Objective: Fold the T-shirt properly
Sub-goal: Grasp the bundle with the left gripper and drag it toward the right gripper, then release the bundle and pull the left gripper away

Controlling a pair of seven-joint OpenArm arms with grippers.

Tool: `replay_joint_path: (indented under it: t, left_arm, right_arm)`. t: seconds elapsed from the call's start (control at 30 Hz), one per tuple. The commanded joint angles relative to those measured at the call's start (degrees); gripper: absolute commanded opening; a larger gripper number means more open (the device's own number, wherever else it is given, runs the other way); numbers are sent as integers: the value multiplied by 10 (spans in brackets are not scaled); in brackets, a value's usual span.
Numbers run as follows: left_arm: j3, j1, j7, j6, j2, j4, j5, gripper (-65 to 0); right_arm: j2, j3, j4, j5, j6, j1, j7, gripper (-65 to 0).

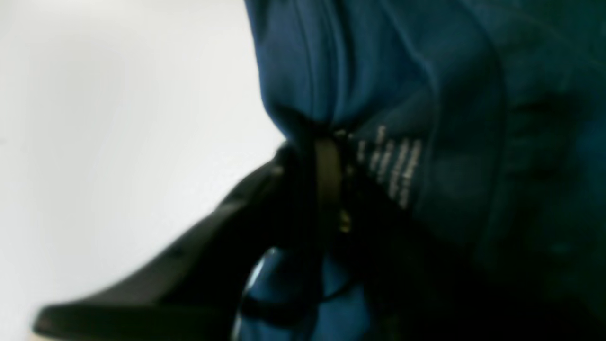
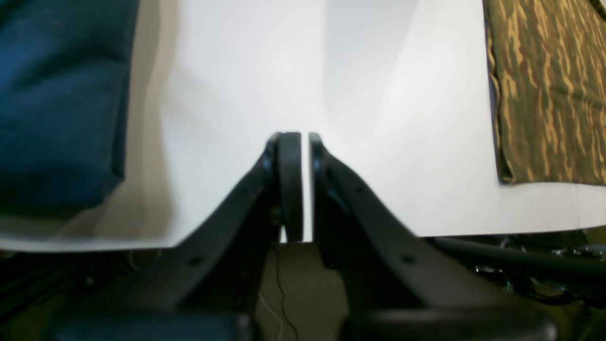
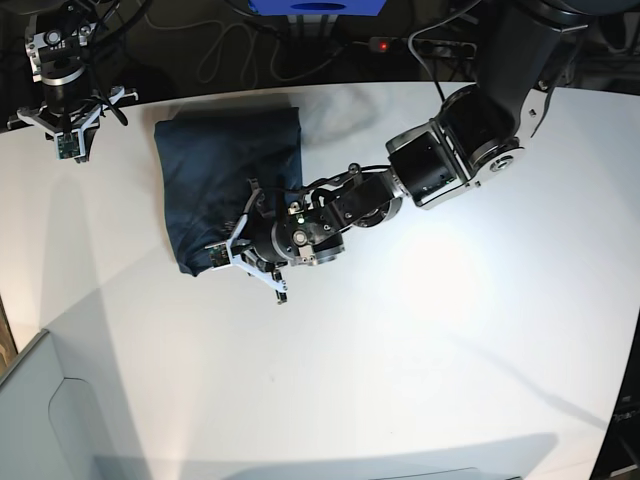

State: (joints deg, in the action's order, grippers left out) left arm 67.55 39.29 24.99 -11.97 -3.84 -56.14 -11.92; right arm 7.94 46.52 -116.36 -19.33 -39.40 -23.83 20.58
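Left wrist view: dark teal-blue cotton T-shirt (image 1: 426, 94) fills the right half, bunched into vertical folds, small white printed label marks (image 1: 393, 163) showing. Left gripper (image 1: 326, 189) right at the cloth edge, 1 black finger (image 1: 189, 265) over the white tabletop (image 1: 118, 118), the other lost against the dark fabric; heavy blur, so cannot tell whether clamped on the cloth or let go. Right wrist view: right gripper (image 2: 305, 184) clenched on nothing, only a thin slit between the 2 black pads (image 2: 289, 180), hovering at the table's near edge. T-shirt at the left edge of that view, a brown-and-olive camouflage cloth (image 2: 549, 90) at the right edge. Base view: T-shirt (image 3: 225, 180) lying as a folded rectangle on the table's upper left. Left gripper (image 3: 245, 255) at the shirt's lower right edge, arm stretched in from the upper right. Right gripper (image 3: 68, 140) well apart from the shirt at the far left corner.
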Motion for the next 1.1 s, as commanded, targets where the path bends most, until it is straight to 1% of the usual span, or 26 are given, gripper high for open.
replay_joint_path:
  t: [0.0,0.07,0.1,0.13,0.17,0.27,0.33,0.53,0.63,0.77,0.87,0.9,0.97,1.07]
  left_arm:
    - [-1,11,36,-5,-4,0,7,-462]
    - [-1,11,36,-6,-4,-2,7,-371]
    - [-1,12,35,-6,-5,-10,7,-338]
    - [-1,12,34,-4,-11,-23,7,-316]
    - [-2,13,34,-3,-22,-34,7,-308]
    - [-3,23,33,-1,-41,-86,7,-309]
    - [-19,23,35,-1,-54,-111,7,-309]
    - [-118,11,38,-1,-84,-176,8,-309]
    - [-177,-8,38,-1,-115,-228,8,-309]
    - [-291,-72,38,-1,-164,-308,8,-309]
    - [-404,-144,38,-1,-196,-354,8,-309]
    - [-452,-175,38,-1,-202,-366,8,-309]
    - [-550,-237,38,-1,-206,-382,7,-309]
    - [-697,-318,36,-2,-193,-395,3,-309]
  right_arm:
    - [-2,1,-11,7,-6,0,-14,-649]
    - [-2,-1,-11,8,-6,0,-14,-649]
    - [-2,-9,-11,8,-6,0,-14,-649]
    - [-1,-16,-11,8,-6,-1,-14,-649]
    - [-1,-21,-11,7,-6,-3,-14,-649]
    - [-1,-38,-11,7,-6,-10,-14,-649]
    - [-1,-49,-11,7,-6,-15,-14,-649]
    - [11,-134,-11,8,-6,-44,-14,-650]
    - [11,-184,-18,8,-6,-65,-15,-650]
    - [11,-242,-16,8,-6,-80,-16,-650]
    - [11,-266,-1,8,-6,-81,-17,-650]
    - [11,-271,8,8,-6,-79,-19,-650]
    - [10,-275,28,8,-6,-77,-19,-650]
    - [9,-276,52,8,-6,-70,-20,-650]
